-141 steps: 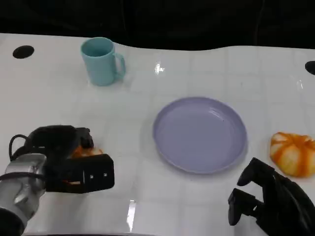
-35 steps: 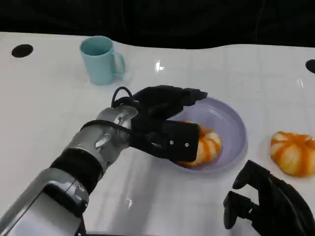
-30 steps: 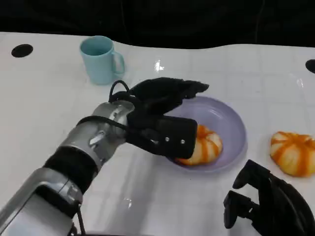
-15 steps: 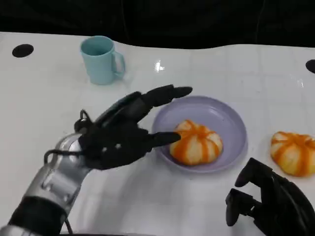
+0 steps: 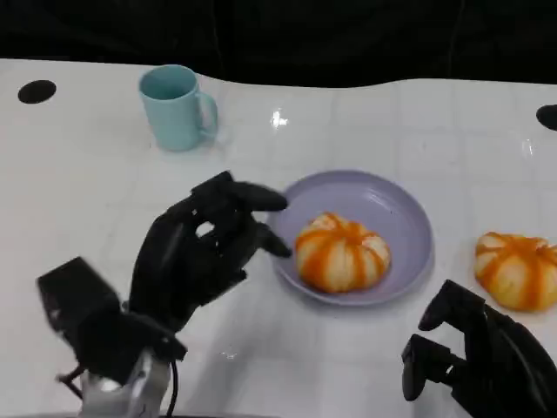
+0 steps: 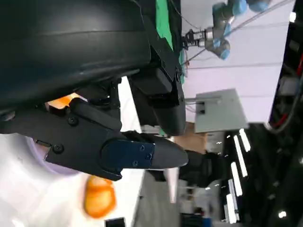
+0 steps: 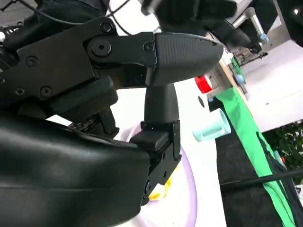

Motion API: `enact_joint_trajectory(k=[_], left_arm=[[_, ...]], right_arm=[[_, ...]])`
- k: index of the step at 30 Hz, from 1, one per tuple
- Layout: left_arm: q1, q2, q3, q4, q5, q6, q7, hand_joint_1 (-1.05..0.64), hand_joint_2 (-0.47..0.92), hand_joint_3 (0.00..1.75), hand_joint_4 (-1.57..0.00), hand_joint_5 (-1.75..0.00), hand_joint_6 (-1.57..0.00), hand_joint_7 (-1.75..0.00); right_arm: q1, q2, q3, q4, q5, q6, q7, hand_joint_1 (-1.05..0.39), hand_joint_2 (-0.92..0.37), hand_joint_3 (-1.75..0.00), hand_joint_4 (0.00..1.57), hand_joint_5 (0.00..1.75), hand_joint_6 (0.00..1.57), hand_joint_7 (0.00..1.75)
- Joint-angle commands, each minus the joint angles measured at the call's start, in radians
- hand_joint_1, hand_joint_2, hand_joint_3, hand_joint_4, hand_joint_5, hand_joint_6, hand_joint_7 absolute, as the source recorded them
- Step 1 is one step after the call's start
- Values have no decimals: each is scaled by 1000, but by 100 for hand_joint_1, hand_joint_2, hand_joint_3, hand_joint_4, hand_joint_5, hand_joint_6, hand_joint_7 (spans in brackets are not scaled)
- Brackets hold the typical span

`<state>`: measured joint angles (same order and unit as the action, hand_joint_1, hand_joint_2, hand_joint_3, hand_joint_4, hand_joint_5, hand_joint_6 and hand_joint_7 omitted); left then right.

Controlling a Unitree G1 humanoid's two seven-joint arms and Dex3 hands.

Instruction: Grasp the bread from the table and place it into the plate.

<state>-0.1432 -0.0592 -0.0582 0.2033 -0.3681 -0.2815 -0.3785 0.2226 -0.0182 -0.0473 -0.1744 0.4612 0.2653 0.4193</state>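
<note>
Tabletop [image 5: 78, 165] is white and glossy and carries everything. The plate [image 5: 400, 213] sits mid-table, lavender, and the bread [image 5: 341, 251] lies inside it on the near-left part, resting flat, nothing touching it, so I judge the placing step done. My left hand [image 5: 196, 252] hangs just left of the plate rim, fingers apart and holding nothing, tips pointing toward the bread but clear of it; I read that as a release pose, spread so nothing snags the bun on the way out. My right hand [image 5: 474, 361] is low at the near right corner, fingers loosely curled with a gap between them, nothing in it, parked out of the way since the left side did the job. A second bun [image 5: 515, 268] lies on the tabletop right of the plate, apart from it, near my right hand; whether it counts for the task I can't say. Mug [image 5: 177, 107], teal, stands upright far left, handle to the right, well clear. In the left wrist view the fingers [image 6: 142, 153] are parted and bare.
</note>
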Motion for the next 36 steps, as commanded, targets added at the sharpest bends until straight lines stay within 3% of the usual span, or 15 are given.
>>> enact_joint_trajectory(k=[1, 5, 18, 36], left_arm=[[95, 3, 29, -106, -93, 85, -35, -62, 92, 39, -72, -174, -55, -162], [183, 1, 37, -190, -166, 148, -69, -59, 92, 38, -77, -175, -53, -173], [398, -7, 96, -295, -314, 292, -113, -54, 92, 37, -79, -175, -53, -175], [402, -18, 114, -234, -269, 269, -158, -54, 92, 35, -80, -175, -54, -175]], right_arm=[[-1, -12, -7, -8, 11, 0, 2, -56, -89, -51, 78, 175, 47, 174], [1, -9, -6, -20, 11, 9, -10, -56, -89, -52, 79, 175, 49, 174], [8, -10, -5, -29, 20, 10, -5, -57, -88, -51, 77, 175, 48, 173], [5, -24, -13, -12, 30, 5, 0, -56, -90, -51, 77, 175, 50, 170]])
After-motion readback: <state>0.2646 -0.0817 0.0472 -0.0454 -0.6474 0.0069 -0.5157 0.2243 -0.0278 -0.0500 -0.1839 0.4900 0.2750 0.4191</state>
